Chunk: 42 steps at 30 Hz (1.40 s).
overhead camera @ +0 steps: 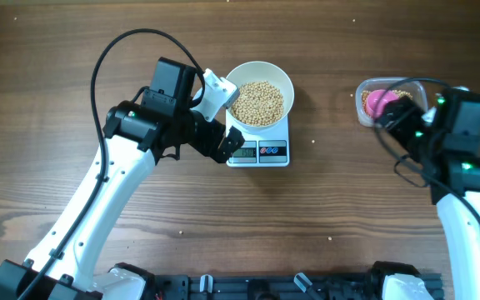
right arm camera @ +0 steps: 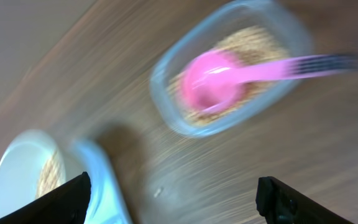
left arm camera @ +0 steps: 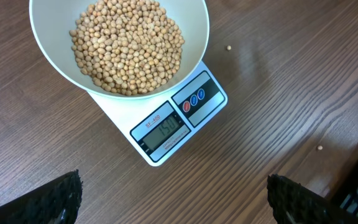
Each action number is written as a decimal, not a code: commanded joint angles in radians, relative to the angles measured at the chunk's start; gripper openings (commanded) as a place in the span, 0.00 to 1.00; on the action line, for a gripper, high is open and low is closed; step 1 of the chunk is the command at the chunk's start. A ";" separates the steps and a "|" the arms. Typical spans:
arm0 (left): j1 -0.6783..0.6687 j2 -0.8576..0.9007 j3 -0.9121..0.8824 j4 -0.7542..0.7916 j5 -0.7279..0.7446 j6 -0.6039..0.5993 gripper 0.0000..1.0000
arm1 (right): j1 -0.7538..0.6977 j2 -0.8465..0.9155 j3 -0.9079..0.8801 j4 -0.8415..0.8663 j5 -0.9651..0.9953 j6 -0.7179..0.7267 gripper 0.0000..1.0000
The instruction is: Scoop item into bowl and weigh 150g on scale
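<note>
Dead ahead of my L pincer [left arm camera: 176,205], spread wide & empty, sits bowl [left arm camera: 194,43] on scale [left arm camera: 118,111], display [left arm camera: 165,132] showing 150; R pincer [right arm camera: 179,202], also spread, is well off by spoon [right arm camera: 213,84].

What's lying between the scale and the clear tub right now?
Only bare tabletop between scale and tub, apart from a stray bean; the overhead view shows it.

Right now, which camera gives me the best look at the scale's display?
Left wrist. The scale sits mid-frame with its display sharp and facing the camera; the digits look like 150. Overhead shows the display too small to read. Right wrist shows only a blurred edge of the scale, with no display visible.
</note>
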 commanded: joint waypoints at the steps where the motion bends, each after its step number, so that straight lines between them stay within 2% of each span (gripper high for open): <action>1: -0.001 -0.004 0.010 0.002 0.008 0.016 1.00 | 0.111 -0.014 0.026 0.026 -0.161 -0.201 0.91; 3: -0.001 -0.004 0.010 0.002 0.008 0.016 1.00 | 0.170 -0.014 0.026 0.028 -0.262 -0.327 0.93; 5: -0.001 -0.004 0.010 0.002 0.008 0.016 1.00 | 0.183 -0.013 0.025 0.021 -0.268 -0.322 1.00; 17: -0.001 -0.004 0.010 0.002 0.008 0.016 1.00 | 0.183 -0.017 0.019 -0.026 -0.268 -0.341 1.00; 21: -0.001 -0.004 0.010 0.002 0.008 0.016 1.00 | 0.187 -0.195 -0.069 0.084 -0.279 -0.809 1.00; 23: -0.001 -0.004 0.010 0.002 0.008 0.016 1.00 | 0.187 -0.354 -0.197 0.199 -0.278 -0.899 1.00; 25: -0.001 -0.004 0.010 0.002 0.008 0.016 1.00 | 0.187 -0.560 -0.411 0.383 -0.279 -0.896 1.00; 27: -0.001 -0.004 0.010 0.002 0.008 0.016 1.00 | 0.187 -0.689 -0.548 0.493 -0.276 -0.855 1.00; 30: -0.001 -0.004 0.010 0.002 0.008 0.016 1.00 | 0.187 -0.873 -0.690 0.575 -0.221 -0.754 0.99; 32: -0.001 -0.004 0.010 0.002 0.008 0.016 1.00 | 0.187 -0.972 -0.737 0.575 -0.183 -0.743 1.00; 37: -0.001 -0.004 0.010 0.002 0.008 0.016 1.00 | 0.187 -1.117 -0.826 0.591 -0.133 -0.733 0.99; 42: -0.001 -0.004 0.010 0.002 0.008 0.016 1.00 | 0.187 -1.117 -0.920 0.708 -0.030 -0.620 1.00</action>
